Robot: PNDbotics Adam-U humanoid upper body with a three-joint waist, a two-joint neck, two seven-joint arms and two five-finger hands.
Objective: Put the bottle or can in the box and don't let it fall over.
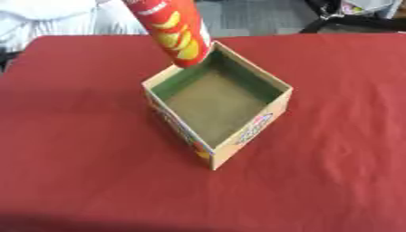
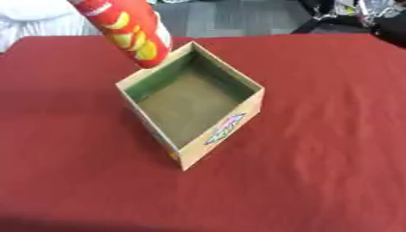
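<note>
A red chips can [image 1: 176, 31] with yellow crisps printed on it hangs tilted in the air. Its lower end is over the far left rim of the open cardboard box [image 1: 252, 129], and its upper end runs out of the top of the picture. Whatever holds the can is hidden beyond that edge. The box stands upright on the red tablecloth [image 1: 79, 136], turned with one corner toward me, and nothing lies on its brown floor. Neither of my hands shows in either view.
Red cloth lies open on every side of the box. Something white [image 1: 47, 13] shows past the table's far left edge. Dark gear [image 1: 357, 18] stands on the grey floor beyond the far right edge.
</note>
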